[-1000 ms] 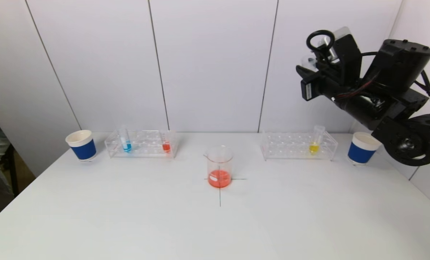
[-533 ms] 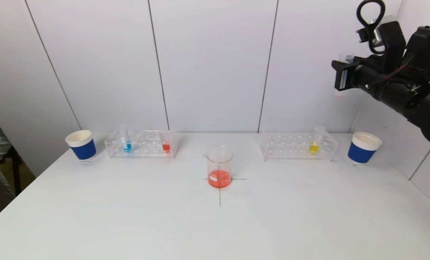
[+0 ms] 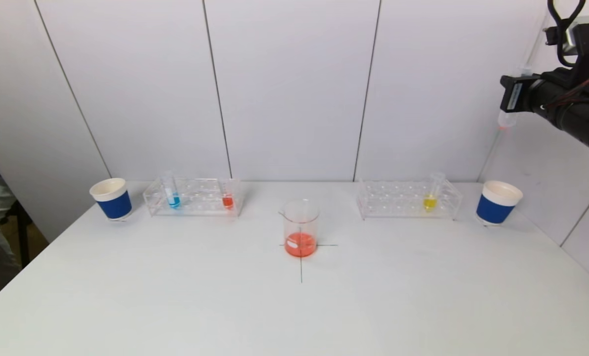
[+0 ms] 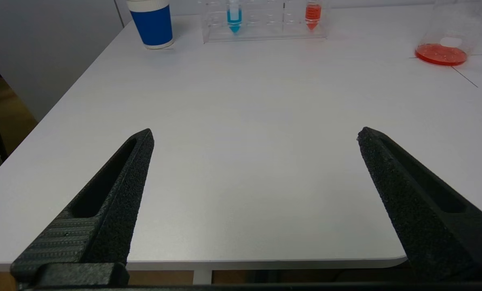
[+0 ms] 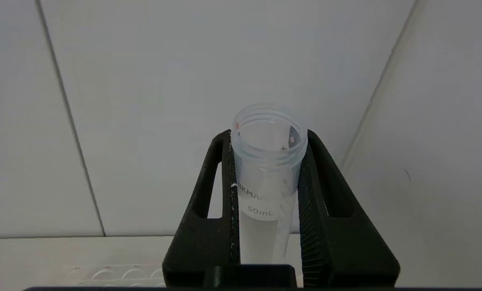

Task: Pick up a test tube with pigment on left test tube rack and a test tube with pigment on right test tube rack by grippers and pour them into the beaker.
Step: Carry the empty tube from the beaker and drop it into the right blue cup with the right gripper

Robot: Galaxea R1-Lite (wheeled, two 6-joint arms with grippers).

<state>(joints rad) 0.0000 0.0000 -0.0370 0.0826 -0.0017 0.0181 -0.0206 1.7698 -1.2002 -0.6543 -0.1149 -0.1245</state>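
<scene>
Clear plastic dominates: 2 racks [image 3: 194, 196] [image 3: 408, 199] and 2 blue cups [image 3: 111, 198] [image 3: 497, 202] flank 1 beaker [image 3: 301, 228] on the worktop [image 3: 294, 306]. 3 filled tubes stand racked. High right of the beaker, the right gripper [image 5: 267, 161] has its jaws clamped on 1 emptied tube [image 3: 508, 116]; the left gripper [image 4: 255, 135] has its jaws spread wide, holding nothing.

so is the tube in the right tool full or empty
Empty: the tube held in the right tool looks clear inside, with only a trace of red visible at the bottom tip.

The white table [image 3: 176, 306] carries two racks [image 3: 194, 198] [image 3: 408, 200], a beaker [image 3: 301, 228] and two cups [image 3: 111, 199] [image 3: 497, 202].
</scene>
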